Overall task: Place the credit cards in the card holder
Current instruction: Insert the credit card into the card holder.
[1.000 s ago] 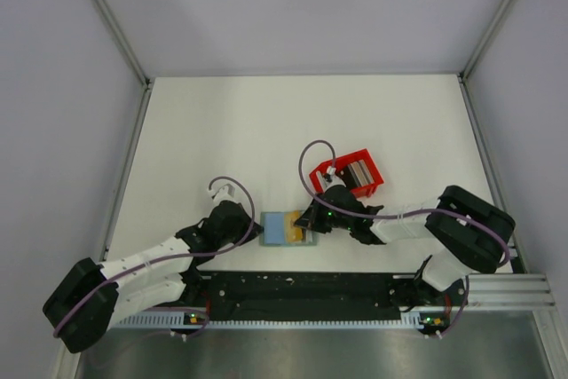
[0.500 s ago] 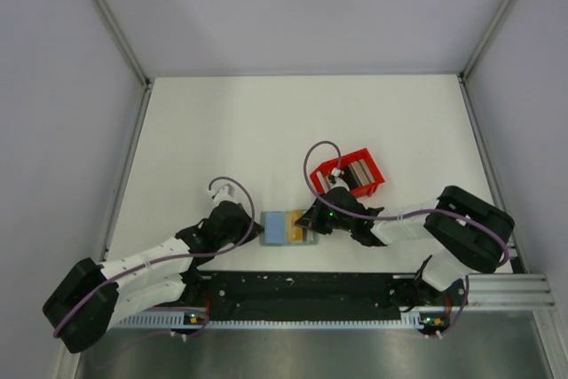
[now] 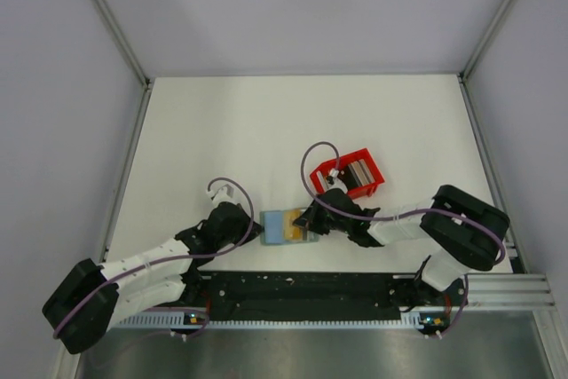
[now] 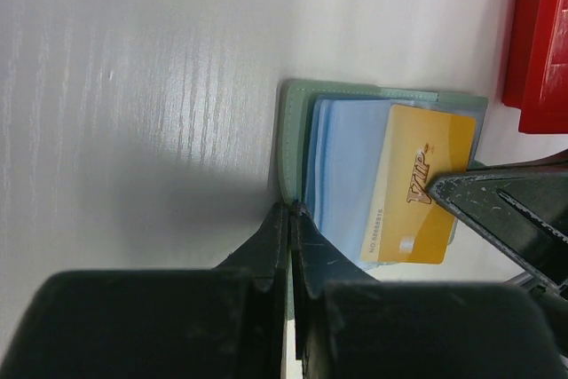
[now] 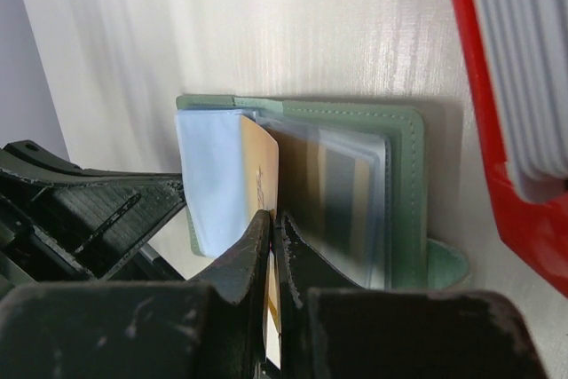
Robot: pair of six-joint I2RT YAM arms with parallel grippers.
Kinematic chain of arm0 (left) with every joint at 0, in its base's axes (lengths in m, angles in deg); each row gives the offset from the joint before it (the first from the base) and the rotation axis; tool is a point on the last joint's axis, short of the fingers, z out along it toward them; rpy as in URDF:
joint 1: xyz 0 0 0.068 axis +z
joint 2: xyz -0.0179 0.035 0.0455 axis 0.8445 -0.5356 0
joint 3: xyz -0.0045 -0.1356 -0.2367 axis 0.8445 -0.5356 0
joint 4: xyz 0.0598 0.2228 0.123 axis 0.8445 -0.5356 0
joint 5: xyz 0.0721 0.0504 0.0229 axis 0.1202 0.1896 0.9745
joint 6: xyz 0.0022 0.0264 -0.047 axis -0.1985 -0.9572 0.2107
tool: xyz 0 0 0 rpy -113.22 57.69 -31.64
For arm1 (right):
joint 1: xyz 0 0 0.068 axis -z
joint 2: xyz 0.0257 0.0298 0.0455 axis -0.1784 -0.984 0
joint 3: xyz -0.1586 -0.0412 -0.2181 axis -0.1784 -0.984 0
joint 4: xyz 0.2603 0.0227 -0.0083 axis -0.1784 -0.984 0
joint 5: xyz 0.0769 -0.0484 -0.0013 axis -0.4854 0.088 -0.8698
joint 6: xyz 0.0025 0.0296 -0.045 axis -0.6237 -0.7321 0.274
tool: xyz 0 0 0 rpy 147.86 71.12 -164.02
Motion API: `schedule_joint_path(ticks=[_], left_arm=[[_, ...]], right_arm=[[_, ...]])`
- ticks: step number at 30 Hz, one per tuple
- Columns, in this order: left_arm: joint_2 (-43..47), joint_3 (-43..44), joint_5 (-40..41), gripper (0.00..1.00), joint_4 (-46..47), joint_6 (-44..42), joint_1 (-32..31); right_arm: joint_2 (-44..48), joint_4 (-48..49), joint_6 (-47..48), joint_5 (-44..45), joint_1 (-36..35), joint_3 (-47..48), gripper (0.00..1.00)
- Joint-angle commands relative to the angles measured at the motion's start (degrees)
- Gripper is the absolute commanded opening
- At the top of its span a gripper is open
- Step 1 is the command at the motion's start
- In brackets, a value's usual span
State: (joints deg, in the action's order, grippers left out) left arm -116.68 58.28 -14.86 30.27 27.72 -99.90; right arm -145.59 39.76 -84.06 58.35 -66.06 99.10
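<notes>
The grey-green card holder (image 3: 277, 228) lies open near the table's front edge, its pale blue pockets (image 4: 351, 161) up. My left gripper (image 4: 291, 212) is shut on the holder's left edge (image 4: 291, 144), pinning it. My right gripper (image 5: 272, 219) is shut on an orange VIP card (image 4: 417, 184), held on edge over the pockets with its far end in among the blue sleeves (image 5: 213, 184). Another card (image 5: 342, 206) shows behind a clear sleeve in the holder's right half (image 5: 404, 193). More whitish cards (image 5: 524, 68) stand in the red bin (image 3: 352, 173).
The red bin stands just behind and right of the card holder, close to my right wrist; its wall (image 4: 541, 42) also shows in the left wrist view. The black rail (image 3: 302, 295) runs along the near edge. Metal frame posts border the table.
My right gripper with the orange card has stayed in place over the card holder. The left gripper and the holder have stayed put.
</notes>
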Motion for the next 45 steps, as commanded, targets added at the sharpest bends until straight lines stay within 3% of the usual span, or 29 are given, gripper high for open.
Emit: schedule_joint_path(ticks=[1, 19, 32, 45], left_arm=[[0.1, -1.7, -1.1, 0.0, 0.3, 0.1, 0.1], [0.4, -0.9, 0.7, 0.0, -1.0, 0.1, 0.0], [0.4, -0.9, 0.5, 0.0, -0.6, 0.0, 0.0], [0.6, -0.9, 0.7, 0.0, -0.9, -0.1, 0.0]], right_arm=[[-2.4, -3.1, 0.7, 1.3, -1.7, 2.0, 0.0], [-0.6, -7.4, 4.2, -1.0, -3.0, 2.9, 0.0], [-7.3, -5.2, 4.2, -6.1, -3.1, 7.9, 0.0], [1.9, -20.7, 9.4, 4.7, -3.1, 9.1, 0.32]])
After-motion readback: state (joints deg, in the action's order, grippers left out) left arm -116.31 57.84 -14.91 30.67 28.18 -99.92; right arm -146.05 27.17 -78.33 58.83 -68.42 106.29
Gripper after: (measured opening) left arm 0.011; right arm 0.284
